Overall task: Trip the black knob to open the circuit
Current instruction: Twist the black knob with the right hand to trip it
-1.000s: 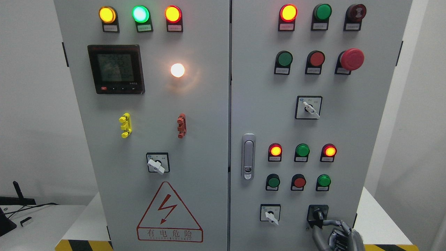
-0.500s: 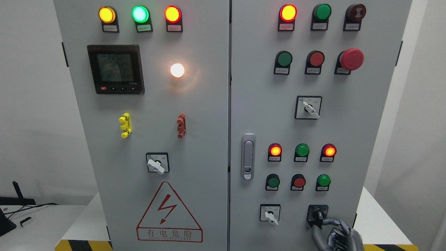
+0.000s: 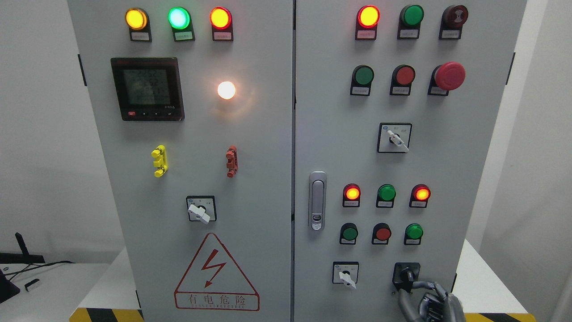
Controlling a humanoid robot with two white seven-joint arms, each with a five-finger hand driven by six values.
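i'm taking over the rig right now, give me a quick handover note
Right robot hand: at the bottom right of the cabinet's right door, fingers on the black knob.
Left robot hand: not in view.
Black knob: lowest right control, right of a white selector switch.
Done: reach and contact with the knob.
Left: turn the knob to trip it; the pictures do not confirm that it has tripped, and indicator lamps are lit.

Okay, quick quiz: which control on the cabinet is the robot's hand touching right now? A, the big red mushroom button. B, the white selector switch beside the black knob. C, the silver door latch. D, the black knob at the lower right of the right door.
D: the right hand comes up from the bottom edge and its fingers reach onto the black knob, well clear of the other controls.
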